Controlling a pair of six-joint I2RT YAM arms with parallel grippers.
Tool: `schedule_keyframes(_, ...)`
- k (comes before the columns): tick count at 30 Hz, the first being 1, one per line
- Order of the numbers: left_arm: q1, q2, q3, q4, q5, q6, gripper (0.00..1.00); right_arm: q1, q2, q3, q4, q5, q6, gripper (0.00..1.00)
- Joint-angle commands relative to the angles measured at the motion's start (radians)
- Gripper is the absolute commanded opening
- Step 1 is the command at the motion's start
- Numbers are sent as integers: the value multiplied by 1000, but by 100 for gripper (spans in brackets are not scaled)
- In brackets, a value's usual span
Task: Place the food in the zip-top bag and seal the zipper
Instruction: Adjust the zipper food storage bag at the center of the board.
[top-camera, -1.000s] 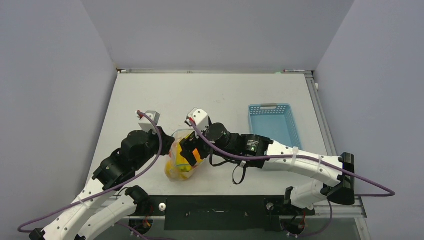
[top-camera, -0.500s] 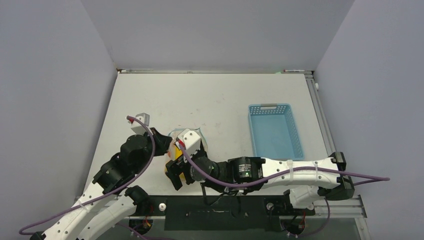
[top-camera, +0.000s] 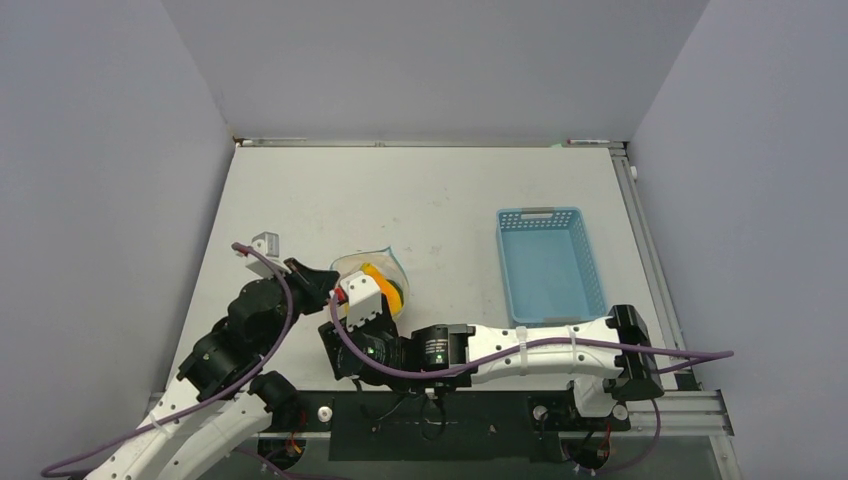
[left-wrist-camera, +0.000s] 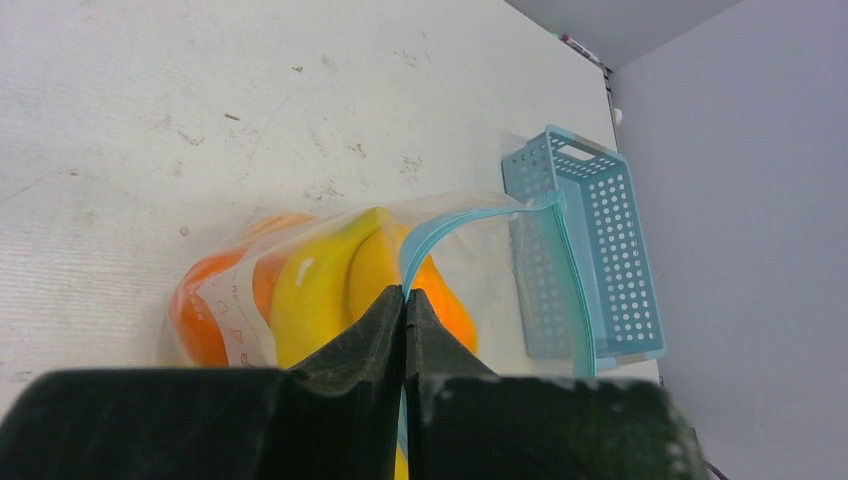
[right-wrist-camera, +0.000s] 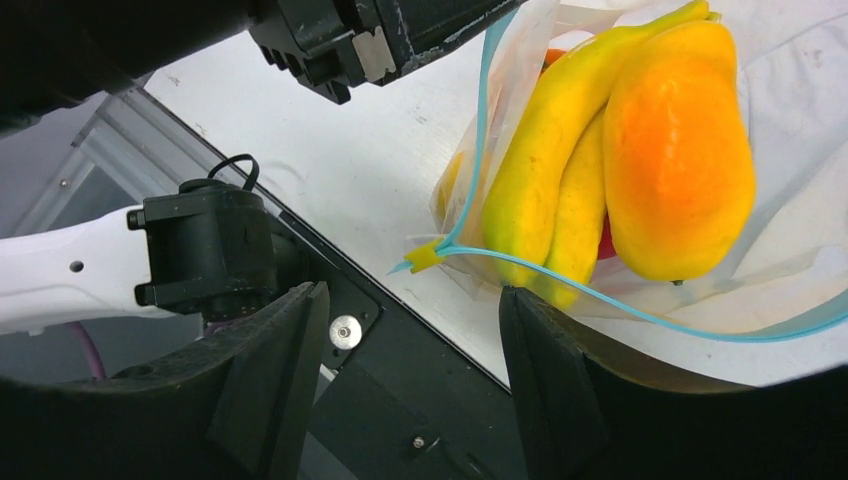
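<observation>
Hidden or unclear: in the top view the right arm's wrist lies over the near half of the zip-top bag (top-camera: 378, 262). Only the bag's far edge and a patch of orange fruit (top-camera: 388, 287) show there. The right fingers cannot be made out from above. In the left wrist view the bag's near end is covered by the fingers, and the frame edge cuts off the finger bases. The red fruit (right-wrist-camera: 606, 240) shows only as a sliver behind 2 yellow bananas (right-wrist-camera: 545, 150). How many pieces the bag holds cannot be told.

Left gripper (left-wrist-camera: 405, 300): jaws pressed together, pinching the light blue zipper (left-wrist-camera: 450, 225) at one point. From there the strip arcs away toward the blue mesh basket (left-wrist-camera: 590, 260).

Right gripper (right-wrist-camera: 410, 300): jaws spread wide, holding nothing. A yellow tab (right-wrist-camera: 427, 257) at the bag's corner lies in the gap, touching neither finger. From this tab the 2 zipper strips run apart, so the mouth is open.

The bag rests on the white table (top-camera: 450, 190), near its front edge, between the 2 wrists and well apart from the basket. Bananas and orange fruit are inside it.
</observation>
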Motion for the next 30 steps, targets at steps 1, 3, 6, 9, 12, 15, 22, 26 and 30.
schedule_keyframes(1,7,-27,-9,52,-29,-34,0,4,17,62,-5,78,67,63)
schedule_keyframes(3,7,-41,-14,50,-37,-38,0,-4,30,65,-5,90,74,62)
schedule_keyframes(6,6,-51,-16,46,-40,-39,0,-20,46,70,-6,98,81,60)
schedule_keyframes(9,8,-61,-18,42,-38,-40,0,-31,60,75,0,100,82,58)
schedule_keyframes(12,7,-75,-22,39,-39,-45,0,-41,81,92,-12,105,80,56)
schedule_keyframes(15,7,-86,-26,36,-37,-48,0,-53,93,100,-17,119,75,54)
schedule_keyframes(22,7,-114,-35,21,-35,-54,0,-87,115,112,-14,100,51,42)
schedule_keyframes(26,8,-122,-35,17,-49,-55,0,-90,123,118,-8,82,39,34)
schedule_keyframes(30,8,-119,-34,16,-49,-57,0,-90,121,114,-6,70,36,25)
